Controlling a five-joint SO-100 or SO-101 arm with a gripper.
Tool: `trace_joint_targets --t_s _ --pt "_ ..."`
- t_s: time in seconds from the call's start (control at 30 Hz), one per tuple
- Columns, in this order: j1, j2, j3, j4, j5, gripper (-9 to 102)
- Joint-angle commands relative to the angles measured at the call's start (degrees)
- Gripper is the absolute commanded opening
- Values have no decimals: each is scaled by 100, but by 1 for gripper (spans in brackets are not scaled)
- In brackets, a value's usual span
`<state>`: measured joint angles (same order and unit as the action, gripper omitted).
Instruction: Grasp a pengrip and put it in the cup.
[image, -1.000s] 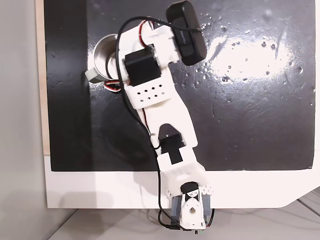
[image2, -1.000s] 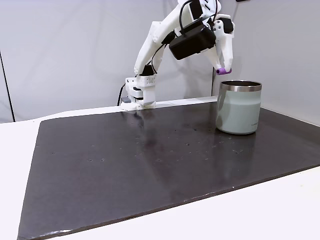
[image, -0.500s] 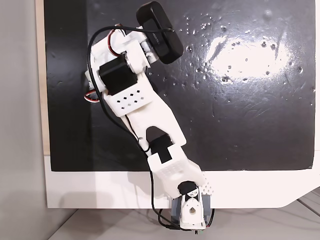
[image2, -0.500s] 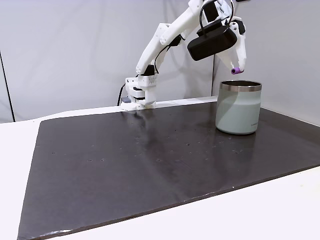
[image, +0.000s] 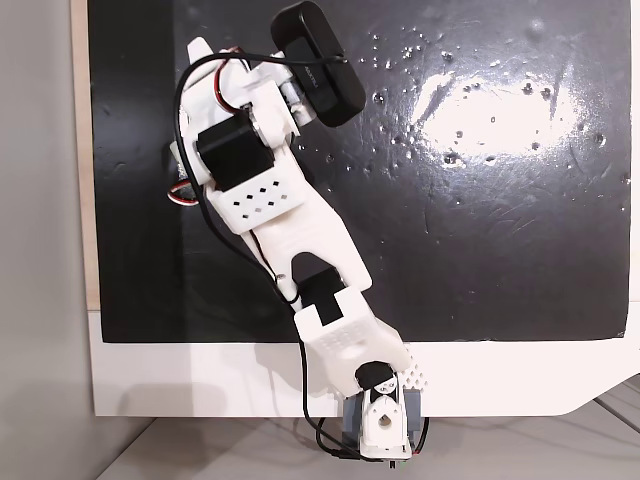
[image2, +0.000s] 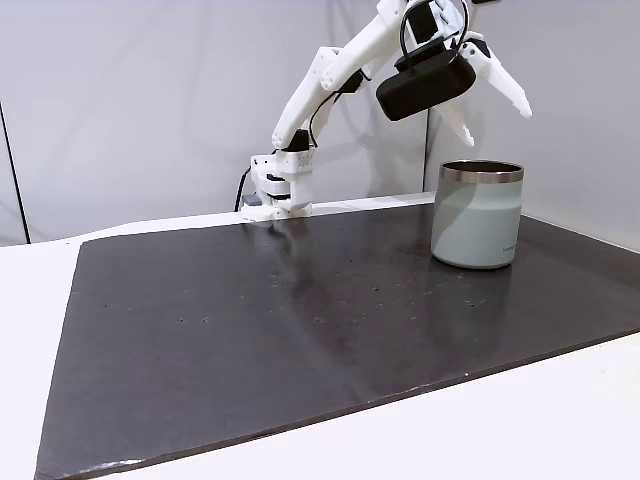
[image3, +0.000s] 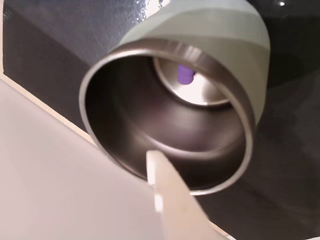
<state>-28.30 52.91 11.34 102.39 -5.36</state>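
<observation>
The cup (image2: 478, 220), a pale grey-green metal mug with a shiny rim, stands on the right of the black mat in a fixed view. My gripper (image2: 499, 128) hangs just above its mouth, open, with the jaws spread wide and nothing between them. In the wrist view I look down into the cup (image3: 245, 50). The small purple pengrip (image3: 185, 75) lies on its shiny bottom, and one white finger (image3: 170, 200) reaches in from below. In the top-down fixed view the arm (image: 260, 190) covers the cup.
A black mat (image2: 300, 320) covers most of the white table. The arm's base (image2: 280, 190) is bolted at the mat's far edge. The black wrist camera (image2: 425, 85) rides beside the gripper. A pale wall stands close behind.
The arm swung over the cup with the pengrip pinched. The jaws have since spread apart, and the pengrip has left the fingertips and now lies inside the cup.
</observation>
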Motion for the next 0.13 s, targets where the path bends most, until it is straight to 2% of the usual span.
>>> trace_joint_targets --t_s 0.0,0.1 --pt "79 35 -316 -70 -53 31" --pt "88 35 -316 -70 -53 31"
